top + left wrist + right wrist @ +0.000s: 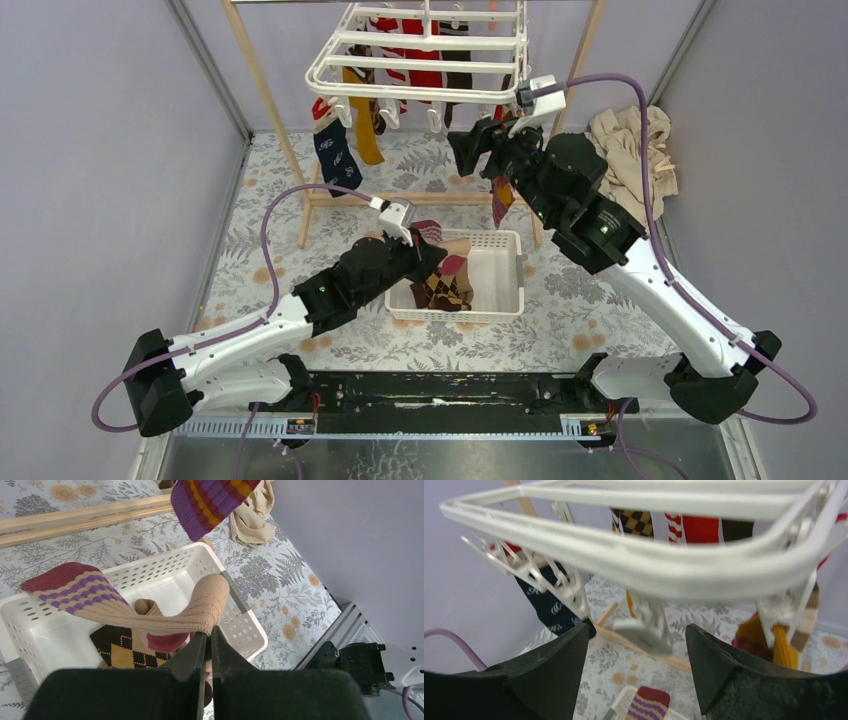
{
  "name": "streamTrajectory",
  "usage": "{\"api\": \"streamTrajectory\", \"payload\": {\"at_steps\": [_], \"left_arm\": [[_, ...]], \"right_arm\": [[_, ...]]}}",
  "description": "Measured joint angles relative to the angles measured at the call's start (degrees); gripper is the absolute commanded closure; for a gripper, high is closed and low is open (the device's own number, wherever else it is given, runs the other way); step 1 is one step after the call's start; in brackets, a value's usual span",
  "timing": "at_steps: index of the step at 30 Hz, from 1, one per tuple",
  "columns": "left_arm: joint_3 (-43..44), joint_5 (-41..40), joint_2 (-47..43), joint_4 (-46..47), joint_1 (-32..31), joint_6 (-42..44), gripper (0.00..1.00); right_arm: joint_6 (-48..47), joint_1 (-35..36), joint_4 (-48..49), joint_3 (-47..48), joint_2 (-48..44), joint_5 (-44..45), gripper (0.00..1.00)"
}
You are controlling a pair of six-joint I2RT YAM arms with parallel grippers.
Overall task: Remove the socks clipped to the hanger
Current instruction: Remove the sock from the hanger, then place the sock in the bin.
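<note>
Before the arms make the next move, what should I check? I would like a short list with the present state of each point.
1. Left gripper shut on the tan sock: ok.
2. Tan sock hangs above the basket, ready to drop: ok.
3. Right gripper open: ok.
4. A clip of the hanger lies between the right gripper's fingers: ok, but it is blurred.
5. Striped sock under the right arm, clipped or free: cannot tell.
6. Hanger cleared of socks: not ok; several remain, such as the navy sock.
</note>
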Motion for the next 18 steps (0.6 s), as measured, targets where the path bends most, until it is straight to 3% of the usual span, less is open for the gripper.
{"api": "streamTrajectory", "payload": {"at_steps": [10,18], "left_arm": [[0.07,4.04,-0.09,-1.33,-0.59,-1.14,1.00],[2.10,5.11,-0.44,-3.80,-5.03,-2.67,1.00]], "right_arm": [[4.11,0.02,-4.09,-18.62,-11.91,1.01,0.18],[7.08,0.07,-7.85,-32.11,-20.85,2.12,0.17]]}}
